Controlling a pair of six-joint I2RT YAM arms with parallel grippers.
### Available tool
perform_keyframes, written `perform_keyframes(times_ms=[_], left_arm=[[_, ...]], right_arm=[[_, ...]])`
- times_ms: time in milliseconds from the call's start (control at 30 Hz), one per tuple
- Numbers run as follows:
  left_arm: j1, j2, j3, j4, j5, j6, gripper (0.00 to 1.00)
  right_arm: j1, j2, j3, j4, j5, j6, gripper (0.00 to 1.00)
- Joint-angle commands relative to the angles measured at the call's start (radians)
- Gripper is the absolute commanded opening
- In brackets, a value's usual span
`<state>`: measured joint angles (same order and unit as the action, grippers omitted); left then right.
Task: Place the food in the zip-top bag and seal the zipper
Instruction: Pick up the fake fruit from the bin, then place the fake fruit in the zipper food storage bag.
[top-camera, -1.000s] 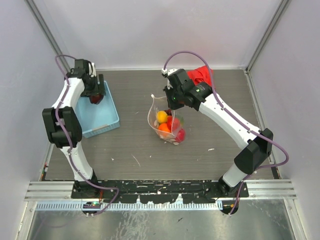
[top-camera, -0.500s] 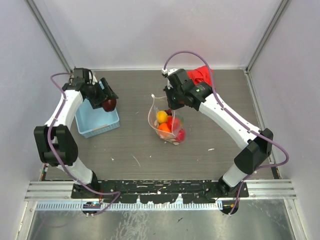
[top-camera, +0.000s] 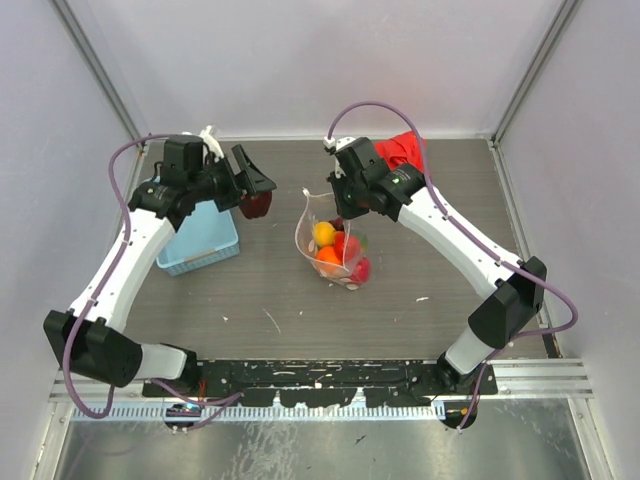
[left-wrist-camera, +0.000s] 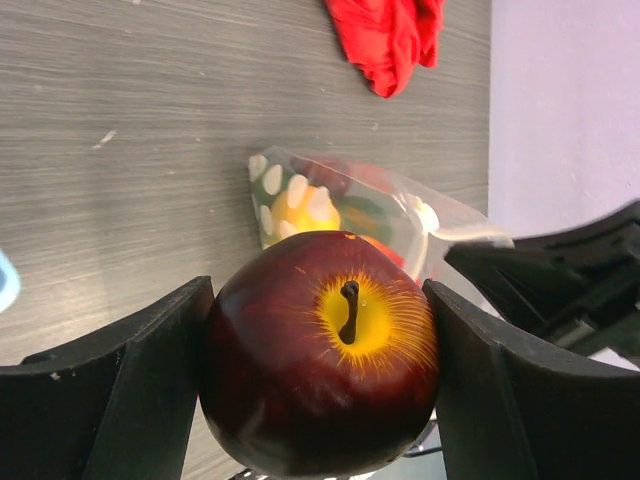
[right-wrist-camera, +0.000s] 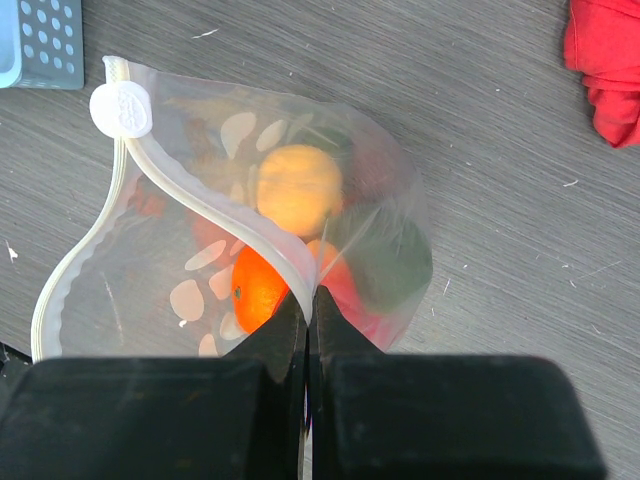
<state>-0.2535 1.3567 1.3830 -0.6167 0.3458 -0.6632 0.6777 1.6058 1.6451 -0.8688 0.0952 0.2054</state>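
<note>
My left gripper (top-camera: 256, 196) is shut on a dark red toy apple (left-wrist-camera: 320, 350), held in the air left of the zip-top bag (top-camera: 333, 245). The clear dotted bag stands open on the table with yellow (right-wrist-camera: 296, 188), orange (right-wrist-camera: 255, 288), red and green toy fruits inside. My right gripper (right-wrist-camera: 309, 298) is shut on the bag's rim, pinching the zipper strip (right-wrist-camera: 200, 200) and holding the mouth up. The bag also shows in the left wrist view (left-wrist-camera: 340, 200), beyond the apple.
A light blue basket (top-camera: 200, 235) sits at the left, below the left arm. A red cloth (top-camera: 402, 148) lies at the back behind the right arm; it shows in the wrist views too (left-wrist-camera: 390, 35) (right-wrist-camera: 605, 65). Walls close in both sides.
My left gripper has risen from the blue basket with the dark red apple and swung right toward the bag. The right gripper and the bag have stayed still.
</note>
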Motion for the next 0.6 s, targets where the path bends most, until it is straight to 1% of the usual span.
perform_keyframes(times_ms=[0,100,267,567], left_arm=[[-0.066,-0.072,-0.014,0.077,-0.005,-0.045,0.60],[-0.132,-0.119,-0.027,0.107,-0.029,-0.048,0.60],[-0.233,-0.145,-0.059,0.180,-0.056,-0.068,0.60],[-0.377,-0.144,-0.125,0.308,-0.165,-0.067,0.60]], right_arm=[[0.004,-0.022,0.042,0.023,0.010,0.009,0.00],[0.005,-0.020,0.044,0.025,0.009,0.011,0.00],[0.004,-0.021,0.043,0.027,0.005,0.014,0.00],[0.005,-0.024,0.038,0.028,-0.001,0.017,0.00]])
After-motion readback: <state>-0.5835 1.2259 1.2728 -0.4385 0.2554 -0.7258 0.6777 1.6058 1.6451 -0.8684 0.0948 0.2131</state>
